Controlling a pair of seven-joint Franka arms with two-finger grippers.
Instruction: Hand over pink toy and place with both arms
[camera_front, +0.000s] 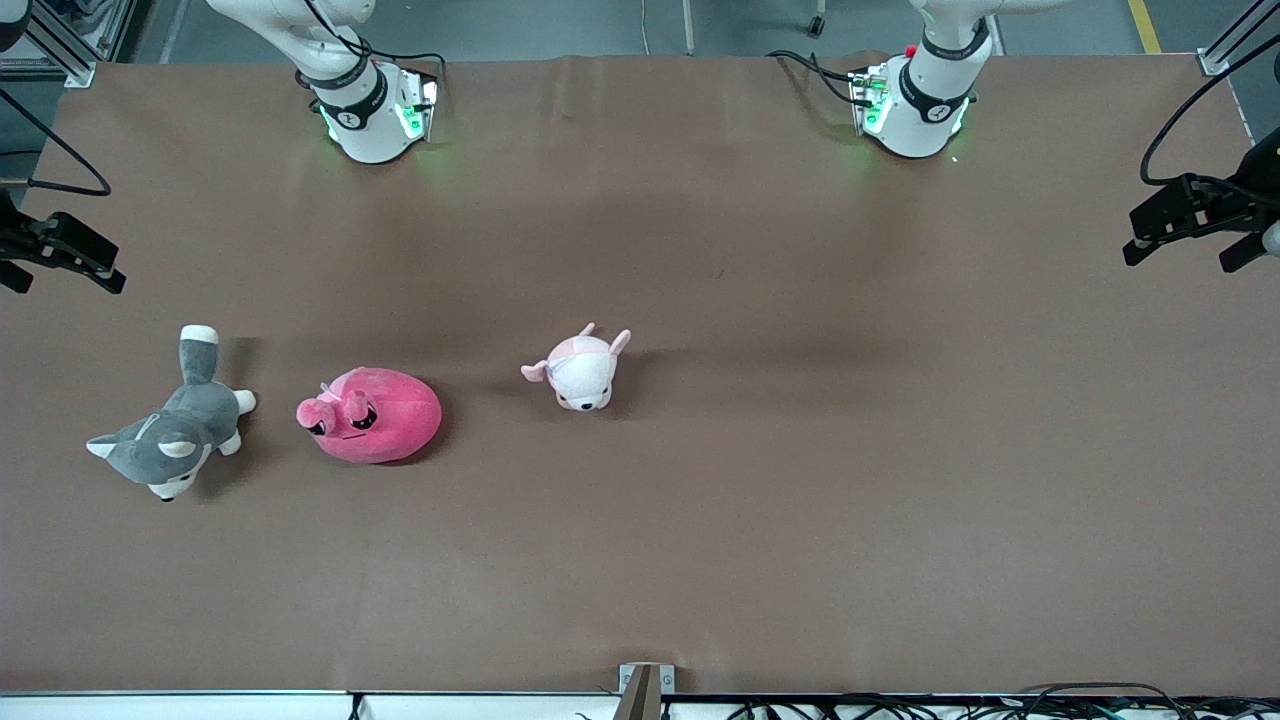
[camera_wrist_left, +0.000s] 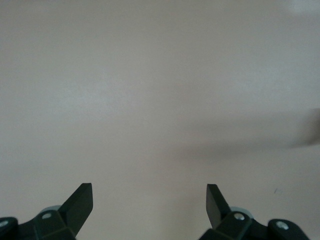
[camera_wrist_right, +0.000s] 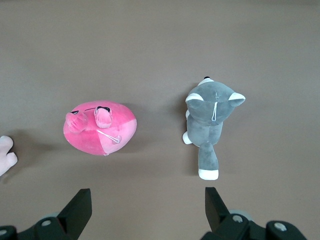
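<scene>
The brown desk (camera_front: 760, 480) carries three plush toys. The pink toy (camera_front: 372, 415) lies toward the right arm's end of the desk. Beside it, closer still to that end, is the grey husky plush (camera_front: 175, 435); the pale pink-and-white plush animal (camera_front: 580, 370) sits at the pink toy's other flank (a little farther from the front camera). The right gripper (camera_wrist_right: 147, 202) hangs wide open above the pink toy and husky; the left gripper (camera_wrist_left: 149, 200), also spread wide, is over bare desk
</scene>
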